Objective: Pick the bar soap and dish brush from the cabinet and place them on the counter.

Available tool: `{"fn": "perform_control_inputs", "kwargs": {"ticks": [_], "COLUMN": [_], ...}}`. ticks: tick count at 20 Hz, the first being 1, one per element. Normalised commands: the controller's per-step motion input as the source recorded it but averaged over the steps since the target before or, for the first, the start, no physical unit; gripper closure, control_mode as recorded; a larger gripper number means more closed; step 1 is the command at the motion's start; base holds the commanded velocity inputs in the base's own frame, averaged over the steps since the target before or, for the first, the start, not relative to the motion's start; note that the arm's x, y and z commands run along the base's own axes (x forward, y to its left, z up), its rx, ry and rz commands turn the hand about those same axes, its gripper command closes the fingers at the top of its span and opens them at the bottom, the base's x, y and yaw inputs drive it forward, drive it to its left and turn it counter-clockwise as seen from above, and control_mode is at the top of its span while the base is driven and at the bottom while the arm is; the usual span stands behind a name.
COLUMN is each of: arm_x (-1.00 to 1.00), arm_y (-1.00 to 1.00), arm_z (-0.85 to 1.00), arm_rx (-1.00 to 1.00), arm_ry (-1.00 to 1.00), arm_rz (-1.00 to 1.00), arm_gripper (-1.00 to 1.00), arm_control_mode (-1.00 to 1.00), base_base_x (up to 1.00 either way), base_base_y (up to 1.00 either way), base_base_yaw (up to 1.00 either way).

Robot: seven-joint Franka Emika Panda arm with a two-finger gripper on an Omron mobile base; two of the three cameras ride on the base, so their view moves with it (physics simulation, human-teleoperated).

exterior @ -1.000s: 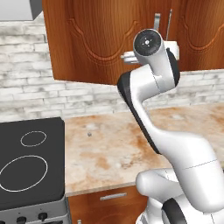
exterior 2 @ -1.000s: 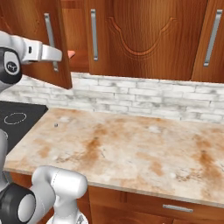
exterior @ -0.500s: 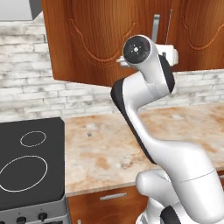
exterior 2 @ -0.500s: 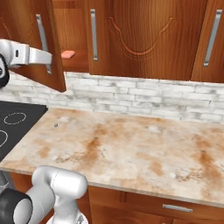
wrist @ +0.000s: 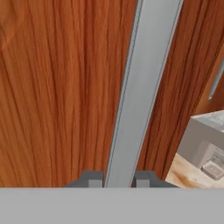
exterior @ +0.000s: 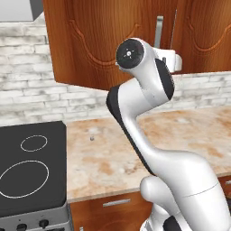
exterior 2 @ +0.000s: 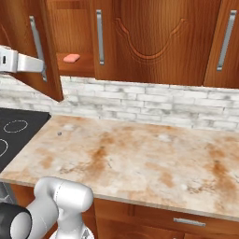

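The cabinet's [exterior 2: 154, 37] left door [exterior 2: 28, 51] stands swung partly open. My gripper [exterior 2: 43, 65] is shut on its long silver handle [exterior 2: 36, 44]. In the hand view the handle [wrist: 142, 92] runs up between my two fingertips [wrist: 92, 179], with my gripper [wrist: 118, 180] closed around it. From the left base view my hand [exterior: 173, 61] sits against the handle [exterior: 158, 30] on the open door [exterior: 103, 40]. The pink bar soap [exterior 2: 71, 58] lies on the wooden shelf behind the open door. The dish brush is out of view. The beige counter [exterior 2: 140, 154] lies below.
A black stovetop [exterior: 27, 171] with white rings adjoins the counter [exterior: 113, 153] at the left. A white brick backsplash [exterior 2: 140, 105] runs behind. Two more cabinet doors [exterior 2: 224, 37] to the right are closed. Drawers [exterior 2: 186, 221] sit under the counter edge.
The door has swung further open, my hand moving with its handle away from the cabinet. More of the shelf shows, and the bar soap on it is uncovered.
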Motion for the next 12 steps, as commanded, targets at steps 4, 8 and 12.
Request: {"fn": "perform_control_inputs", "kwargs": {"ticks": [4, 8, 12], "arm_x": [-0.34, -0.3, -0.28], "arm_y": [0.41, 0.41, 0.43], "arm_z": [-0.04, -0.04, -0.07], "arm_rx": [0.0, 0.0, 0.0], "arm_ry": [-0.03, -0.03, -0.02], "arm_rz": [-0.05, -0.05, -0.05], "arm_gripper": [1.0, 1.0, 1.0], "arm_control_mode": [-1.0, -1.0, -1.0], "base_base_x": [0.0, 0.0, 0.0], "base_base_y": [0.0, 0.0, 0.0], "base_base_yaw": [0.0, 0.0, 0.0]}}
